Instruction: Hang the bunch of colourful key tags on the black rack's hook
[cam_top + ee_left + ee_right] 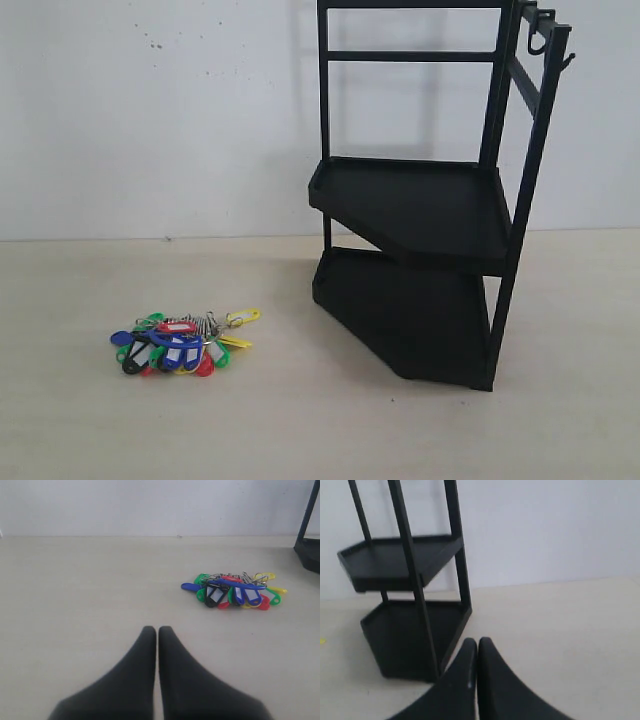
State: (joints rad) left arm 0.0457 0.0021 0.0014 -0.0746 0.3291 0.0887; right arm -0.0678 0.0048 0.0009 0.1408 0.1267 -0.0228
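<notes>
A pale beige table (300, 430) meets a plain white wall (150, 120). The colourful key tag bunch (182, 342) lies on the table, well left of the black rack (420, 215). Only the wrist views show the left gripper (158, 629) and the right gripper (478, 641), each with its fingers pressed together and holding nothing. Only the exterior view shows the hook (536, 44), and there the rack's top is cut off.

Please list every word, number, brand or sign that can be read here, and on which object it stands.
No text can be read in any view.
The colourful key tag bunch: its white label windows look blank, or any writing is too small to tell.
The black rack: no label or brand shows.
</notes>
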